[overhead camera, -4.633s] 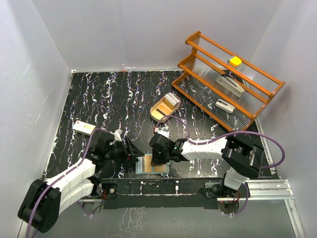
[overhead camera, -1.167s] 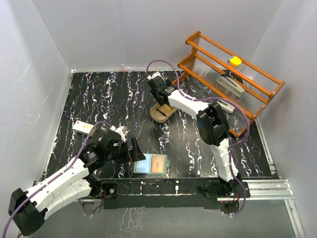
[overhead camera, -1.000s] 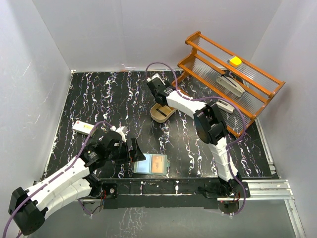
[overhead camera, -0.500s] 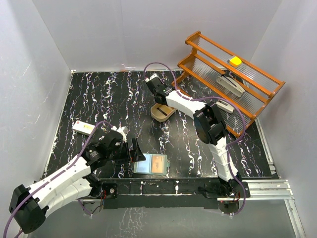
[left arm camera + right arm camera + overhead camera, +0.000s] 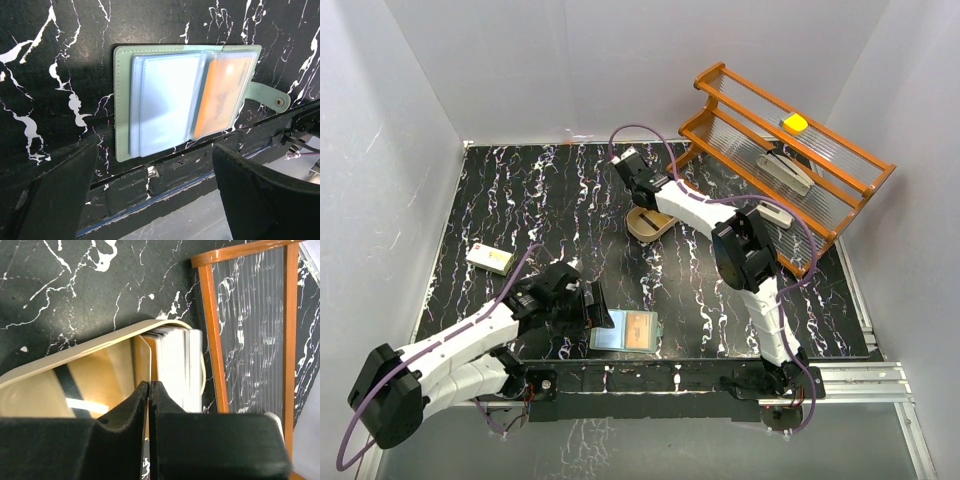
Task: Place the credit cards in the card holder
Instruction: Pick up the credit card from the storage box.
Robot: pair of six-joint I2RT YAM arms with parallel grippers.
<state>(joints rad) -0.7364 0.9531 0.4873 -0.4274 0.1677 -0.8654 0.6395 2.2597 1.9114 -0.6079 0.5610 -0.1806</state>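
At the near edge of the table (image 5: 520, 200), which is black with white marble veining, the card holder (image 5: 185, 100) lies open and flat. It is a teal-green leather-like cover with stitched borders and rounded corners. Its clear, glossy pockets look pale blue on the left, and an orange card (image 5: 222, 97) sits in the right pocket. The snap tab (image 5: 272, 97) sticks out sideways, close to the table's front lip and the metal rail below it. The left end effector (image 5: 155, 148) hovers above the holder with its dark matte fingers spread wide apart, holding nothing. A small pale box (image 5: 489, 259) lies well apart to the left. A wide stretch of bare table separates the holder from the oval tray (image 5: 90, 347), which is smooth tan wood with a rounded rim. The remaining cards (image 5: 177, 367) stand on edge in a tight stack of thin pale edges at the tray end nearest the rack (image 5: 207, 325). An orange-tan face shows on the stack's inner side. The right end effector (image 5: 149, 387) is over the tray beside the stack. Its fingers are pressed together with only a thin seam between them, and it cannot be determined whether a card is pinched there. The rack has an orange varnished frame with ribbed clear shelves, and its foot rail runs just beside the tray, leaving little clearance on that side. Plain white walls enclose the table.
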